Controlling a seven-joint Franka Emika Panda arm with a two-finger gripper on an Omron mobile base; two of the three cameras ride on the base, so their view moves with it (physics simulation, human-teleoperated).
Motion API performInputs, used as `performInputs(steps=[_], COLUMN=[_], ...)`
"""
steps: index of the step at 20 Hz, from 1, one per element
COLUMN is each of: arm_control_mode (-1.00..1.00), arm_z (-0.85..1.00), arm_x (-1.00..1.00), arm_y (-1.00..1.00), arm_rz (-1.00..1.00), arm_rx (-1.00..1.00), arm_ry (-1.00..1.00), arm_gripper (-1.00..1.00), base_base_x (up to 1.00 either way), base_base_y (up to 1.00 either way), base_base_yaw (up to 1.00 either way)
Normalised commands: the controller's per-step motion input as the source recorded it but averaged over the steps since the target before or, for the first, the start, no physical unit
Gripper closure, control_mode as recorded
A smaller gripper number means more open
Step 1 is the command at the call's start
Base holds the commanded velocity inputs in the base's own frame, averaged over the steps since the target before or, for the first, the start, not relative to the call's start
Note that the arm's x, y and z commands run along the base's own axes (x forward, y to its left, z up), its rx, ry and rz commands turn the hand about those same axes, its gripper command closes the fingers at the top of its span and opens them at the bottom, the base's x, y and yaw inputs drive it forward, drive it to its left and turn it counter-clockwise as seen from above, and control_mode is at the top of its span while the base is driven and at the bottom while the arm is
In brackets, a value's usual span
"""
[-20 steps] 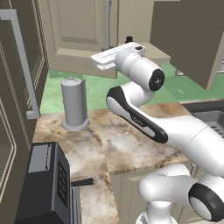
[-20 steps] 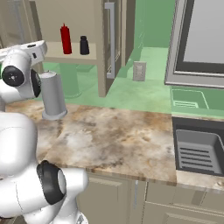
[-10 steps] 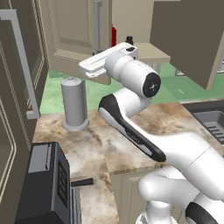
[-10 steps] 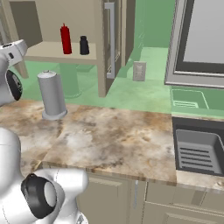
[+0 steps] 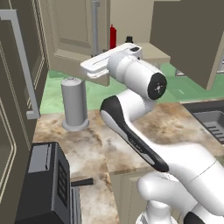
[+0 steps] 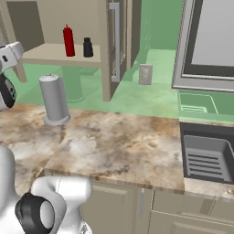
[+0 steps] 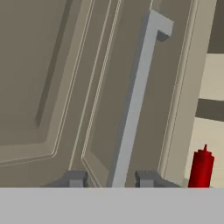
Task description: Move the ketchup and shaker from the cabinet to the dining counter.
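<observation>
The hand (image 7: 109, 178) has swung left, its fingers now wide open astride the cabinet (image 7: 52, 78) door's silver handle (image 7: 133, 100), gripping nothing. The ketchup (image 7: 201, 168) stands just right of it, unmoved on its shelf.

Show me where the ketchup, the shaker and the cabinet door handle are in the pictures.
ketchup (image 6: 69, 42), right base view, middle of the red body.
shaker (image 6: 87, 48), right base view, black body.
cabinet door handle (image 7: 134, 105), hand view, middle of the silver bar.
</observation>
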Motion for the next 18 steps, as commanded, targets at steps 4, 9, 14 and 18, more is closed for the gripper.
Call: performInputs(steps=[4, 9, 14, 18], arm_control_mode=[-1.0, -1.0, -1.0, -1.0], arm_z=[0.4, 0.36, -0.07, -0.42], arm_x=[-0.73, -0.34, 0.07, 0.05], arm_y=[-0.6, -0.8, -0.58, -0.41], arm_rz=[-0.08, -0.1, -0.04, 0.0], arm_rx=[0.07, 0.12, 0.09, 0.11], arm_ry=[0.03, 0.2, 0.46, 0.35], arm_gripper=[-1.0, -1.0, -1.0, -1.0], base_base_x=[0.0, 0.0, 0.0, 0.0], base_base_y=[0.0, 0.0, 0.0, 0.0], base_base_yaw=[0.0, 0.0, 0.0, 0.0])
